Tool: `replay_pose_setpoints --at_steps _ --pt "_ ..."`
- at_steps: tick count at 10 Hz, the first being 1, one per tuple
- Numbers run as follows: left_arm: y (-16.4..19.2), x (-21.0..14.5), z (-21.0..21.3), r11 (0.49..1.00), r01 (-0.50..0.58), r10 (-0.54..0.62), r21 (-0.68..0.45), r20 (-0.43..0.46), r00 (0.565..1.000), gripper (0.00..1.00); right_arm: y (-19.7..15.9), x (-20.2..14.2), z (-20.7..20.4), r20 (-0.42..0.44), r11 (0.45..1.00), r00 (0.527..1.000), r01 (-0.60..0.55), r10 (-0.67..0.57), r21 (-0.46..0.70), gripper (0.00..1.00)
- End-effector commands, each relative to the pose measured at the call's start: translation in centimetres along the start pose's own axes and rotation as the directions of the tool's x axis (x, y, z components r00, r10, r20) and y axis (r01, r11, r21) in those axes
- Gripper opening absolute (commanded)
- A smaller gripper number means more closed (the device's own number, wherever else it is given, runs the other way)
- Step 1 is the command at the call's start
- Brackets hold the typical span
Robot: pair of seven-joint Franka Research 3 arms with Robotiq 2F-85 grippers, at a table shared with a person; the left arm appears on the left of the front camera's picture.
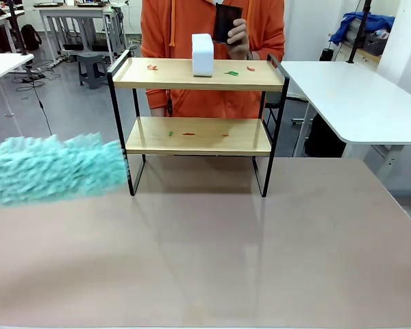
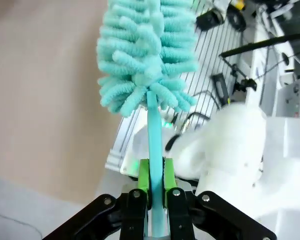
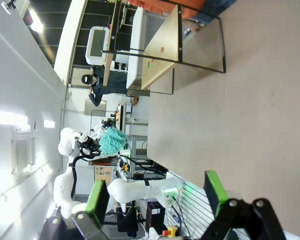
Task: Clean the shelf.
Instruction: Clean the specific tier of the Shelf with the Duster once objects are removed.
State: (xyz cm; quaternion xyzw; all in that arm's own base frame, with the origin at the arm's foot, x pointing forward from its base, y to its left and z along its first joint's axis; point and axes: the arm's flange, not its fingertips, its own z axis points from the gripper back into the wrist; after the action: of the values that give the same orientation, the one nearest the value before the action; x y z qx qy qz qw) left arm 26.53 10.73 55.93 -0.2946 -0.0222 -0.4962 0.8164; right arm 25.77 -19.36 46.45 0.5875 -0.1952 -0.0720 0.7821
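The shelf was found at the far middle of the table, with red and green scraps scattered over both boards, so cleaning was judged barely begun. The teal duster was clamped by its handle in the left gripper, just left of the shelf. The right gripper was spread wide, empty.

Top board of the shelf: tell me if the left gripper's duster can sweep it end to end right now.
Probably not fully. The left gripper holds the duster beside the shelf, but a white box stands mid-board among the scraps.
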Motion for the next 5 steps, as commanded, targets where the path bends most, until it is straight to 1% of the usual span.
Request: replay_pose_setpoints --at_steps 1,2,3,4,5 --pt "0.2 5.7 -3.9 0.995 -0.096 0.096 0.001 0.109 0.989 0.12 0.1 0.0 0.1 -0.002 1.0 1.0 -0.026 0.026 0.003 1.0" --pt "0.0 7.8 -5.1 0.981 -0.195 0.191 0.007 0.171 0.966 0.12 0.1 0.0 0.1 -0.002 1.0 1.0 -0.026 0.026 0.003 1.0" --pt "-0.2 9.8 -6.2 0.963 -0.268 0.255 0.033 0.206 0.945 0.12 0.1 0.0 0.1 -0.002 1.0 1.0 -0.026 0.026 0.003 1.0" --pt "0.5 11.1 -7.1 0.955 -0.297 0.289 0.013 0.181 0.94 0.12 0.1 0.0 0.1 -0.002 1.0 1.0 -0.026 0.026 0.003 1.0" --pt "0.5 8.5 -5.3 0.983 -0.182 0.181 -0.008 0.146 0.973 0.12 0.1 0.0 0.1 -0.002 1.0 1.0 -0.026 0.026 0.003 1.0"
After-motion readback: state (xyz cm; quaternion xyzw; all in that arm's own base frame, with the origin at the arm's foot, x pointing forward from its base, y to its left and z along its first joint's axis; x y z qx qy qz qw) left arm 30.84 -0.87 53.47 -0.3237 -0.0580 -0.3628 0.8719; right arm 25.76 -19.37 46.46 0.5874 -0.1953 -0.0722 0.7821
